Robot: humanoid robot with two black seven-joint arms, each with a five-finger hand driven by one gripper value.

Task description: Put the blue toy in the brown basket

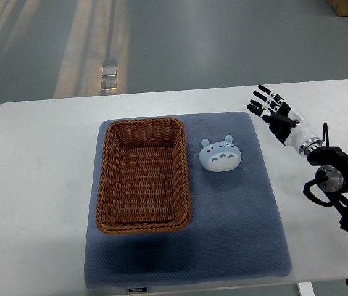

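The brown basket point(143, 176) is woven wicker, ribbed and rough, with a slight sheen. The blue toy point(220, 154) looks like smooth, matt plastic or rubber. Beneath both lies a grey-blue mat point(236, 228) of dimpled, matt cloth. The tabletop point(38, 185) is smooth and white. The right hand point(276, 114) shows glossy black-and-white plastic fingers point(261, 102).

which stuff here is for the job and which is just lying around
For the job: toy, on the mat right of the basket; basket, empty; right hand, open, off the mat's right edge.

Lying about: blue mat under both; white table; small clear box on the floor beyond.
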